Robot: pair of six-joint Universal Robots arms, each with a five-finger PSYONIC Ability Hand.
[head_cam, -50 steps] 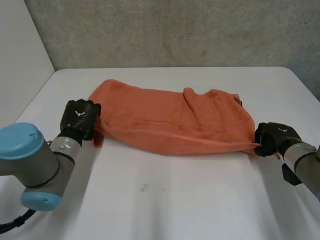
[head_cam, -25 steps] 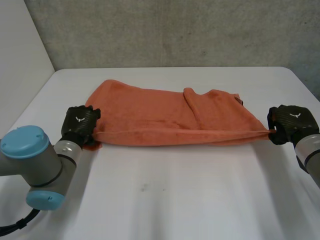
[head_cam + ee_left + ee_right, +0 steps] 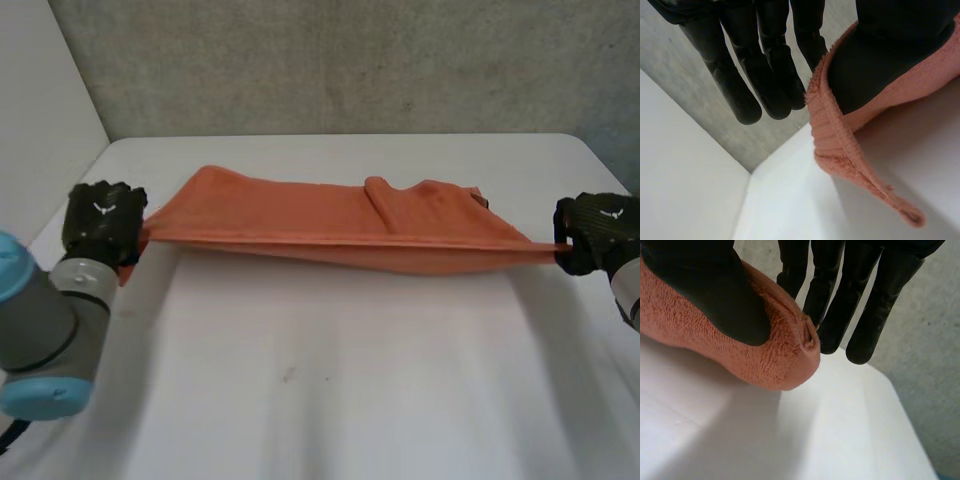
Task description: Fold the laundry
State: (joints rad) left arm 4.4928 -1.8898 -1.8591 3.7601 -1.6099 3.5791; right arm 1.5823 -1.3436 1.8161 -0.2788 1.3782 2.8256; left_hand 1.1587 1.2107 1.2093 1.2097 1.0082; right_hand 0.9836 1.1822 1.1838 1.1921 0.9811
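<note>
Orange terry towel (image 3: 340, 225), stretched in a long taut band above the white counter (image 3: 350, 390), its near edge drawn into a straight line. At the towel's left end, the left hand (image 3: 100, 218) has a corner clamped, the thumb tucked into the cloth and the fingers straight beside it. A small raised fold sits right of the towel's middle. At the towel's right end, the right hand (image 3: 597, 230) pinches the other corner under its thumb.

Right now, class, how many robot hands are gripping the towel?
2. The left hand pinches the towel at its left end. The right hand pinches it at its right end, and the cloth is stretched between them above the table.
</note>
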